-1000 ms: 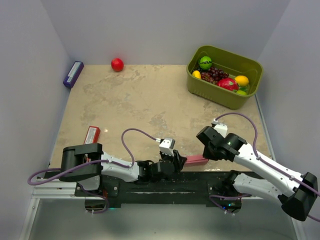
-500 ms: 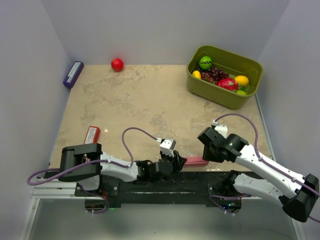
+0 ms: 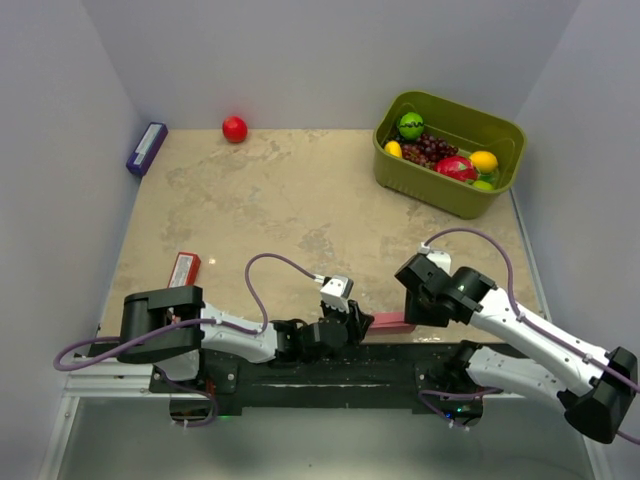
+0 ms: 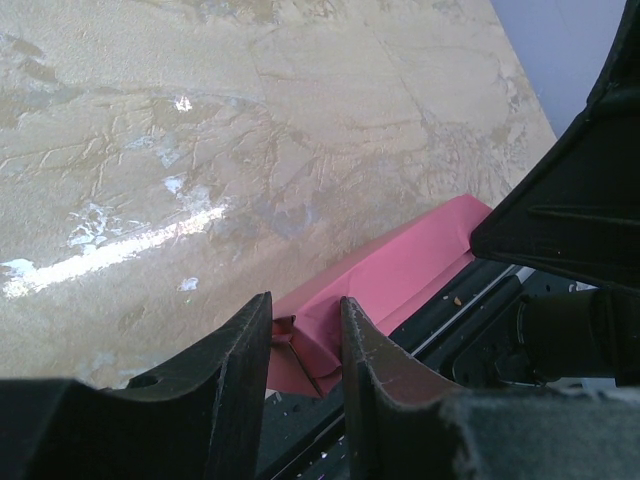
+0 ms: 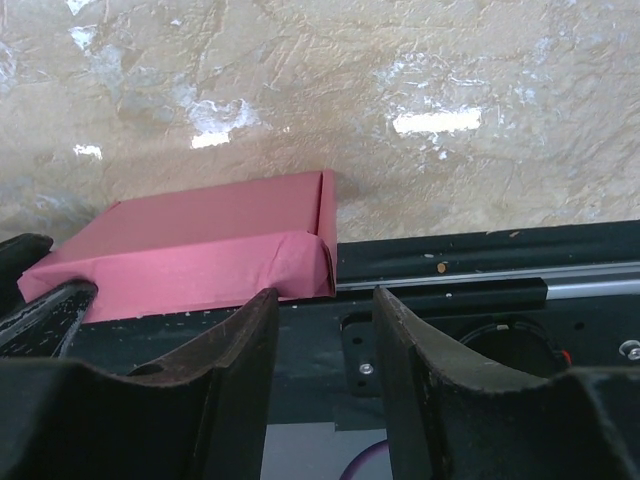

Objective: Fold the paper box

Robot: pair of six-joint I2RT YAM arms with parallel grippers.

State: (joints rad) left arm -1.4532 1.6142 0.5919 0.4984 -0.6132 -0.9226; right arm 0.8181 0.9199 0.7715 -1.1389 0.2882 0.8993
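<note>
Pale lilac walls (image 3: 300,50) enclose a beige marbled tabletop (image 3: 280,190); bright glare streaks it.

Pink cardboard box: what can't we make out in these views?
- Top view: pink thin cardboard box mostly under the left tool and right tool; only a strip shows.
- Left wrist: near end pinched between left tool's fingers; far end behind the right tool.
- Right wrist: left corner hidden by the left tool.

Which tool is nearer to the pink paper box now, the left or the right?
Left. The left tool grips the paper box at its left end; the right tool hangs open just beside its right end.
</note>
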